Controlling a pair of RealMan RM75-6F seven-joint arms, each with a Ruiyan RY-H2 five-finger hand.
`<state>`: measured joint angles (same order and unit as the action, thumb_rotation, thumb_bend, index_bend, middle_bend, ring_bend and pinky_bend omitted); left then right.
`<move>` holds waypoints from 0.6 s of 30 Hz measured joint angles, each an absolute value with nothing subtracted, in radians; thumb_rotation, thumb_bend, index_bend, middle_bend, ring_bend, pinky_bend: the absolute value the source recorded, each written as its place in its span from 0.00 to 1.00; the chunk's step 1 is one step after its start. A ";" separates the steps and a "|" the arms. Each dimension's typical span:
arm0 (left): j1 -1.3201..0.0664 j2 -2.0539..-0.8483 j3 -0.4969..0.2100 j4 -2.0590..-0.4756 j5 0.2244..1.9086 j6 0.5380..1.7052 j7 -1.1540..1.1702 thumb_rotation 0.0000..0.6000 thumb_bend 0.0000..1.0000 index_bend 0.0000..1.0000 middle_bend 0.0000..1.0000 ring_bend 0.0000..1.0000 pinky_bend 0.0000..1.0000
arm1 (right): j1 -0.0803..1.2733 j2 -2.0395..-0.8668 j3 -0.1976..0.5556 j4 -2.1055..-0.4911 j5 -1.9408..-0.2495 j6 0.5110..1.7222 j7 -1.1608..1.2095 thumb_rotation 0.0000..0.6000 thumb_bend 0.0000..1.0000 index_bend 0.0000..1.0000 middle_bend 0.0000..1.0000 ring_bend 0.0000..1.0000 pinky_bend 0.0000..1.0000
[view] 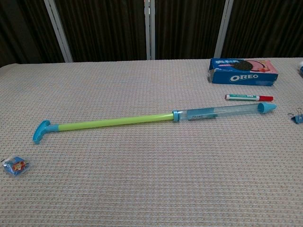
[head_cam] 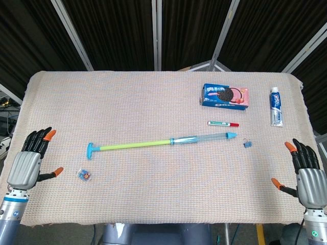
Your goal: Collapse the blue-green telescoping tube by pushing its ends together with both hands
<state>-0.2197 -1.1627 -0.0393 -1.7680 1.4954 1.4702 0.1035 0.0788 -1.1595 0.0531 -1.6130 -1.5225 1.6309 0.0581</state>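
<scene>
The blue-green telescoping tube (head_cam: 158, 143) (view: 151, 117) lies fully extended across the middle of the table. Its blue T-handle (head_cam: 90, 150) (view: 41, 131) points left and its clear barrel with a blue tip (head_cam: 231, 136) (view: 267, 108) points right. My left hand (head_cam: 31, 161) hovers at the table's left edge, fingers spread, holding nothing, well left of the handle. Over at the right edge, my right hand (head_cam: 306, 171) is likewise spread and empty, far from the tip. Neither hand shows in the chest view.
An Oreo box (head_cam: 225, 96) (view: 243, 71) and a toothpaste tube (head_cam: 276, 106) lie at the back right. A red-capped marker (head_cam: 223, 123) (view: 249, 98) lies just behind the barrel. A blue binder clip (head_cam: 247, 145) (view: 297, 117) sits right of the tip; a small wrapped candy (head_cam: 84, 175) (view: 16, 166) lies front left.
</scene>
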 measured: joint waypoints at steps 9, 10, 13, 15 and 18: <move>-0.212 -1.172 -0.039 -1.756 1.497 1.465 0.131 1.00 0.00 0.00 0.00 0.00 0.00 | 0.108 -1.177 0.065 -1.586 -1.520 1.558 0.036 1.00 0.00 0.00 0.01 0.00 0.00; -0.211 -1.173 -0.040 -1.754 1.494 1.464 0.131 1.00 0.00 0.00 0.00 0.00 0.00 | 0.118 -1.176 0.069 -1.584 -1.519 1.542 0.034 1.00 0.00 0.00 0.07 0.03 0.00; -0.213 -1.174 -0.047 -1.751 1.483 1.455 0.129 1.00 0.00 0.00 0.00 0.00 0.00 | 0.164 -1.171 0.087 -1.573 -1.511 1.474 0.014 1.00 0.00 0.00 0.51 0.46 0.12; -0.217 -1.175 -0.054 -1.747 1.474 1.447 0.128 1.00 0.00 0.00 0.00 0.00 0.00 | 0.207 -1.168 0.102 -1.564 -1.501 1.409 0.001 1.00 0.00 0.00 0.73 0.69 0.41; -0.221 -1.180 -0.060 -1.734 1.471 1.442 0.131 1.00 0.00 0.00 0.00 0.00 0.00 | 0.282 -1.168 0.128 -1.538 -1.489 1.304 -0.004 1.00 0.00 0.04 0.90 0.84 0.77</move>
<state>-0.2215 -1.1803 -0.0597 -1.7338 1.4715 1.4423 0.1306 0.2824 -1.1680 0.1282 -1.5381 -1.4890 1.3038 -0.0045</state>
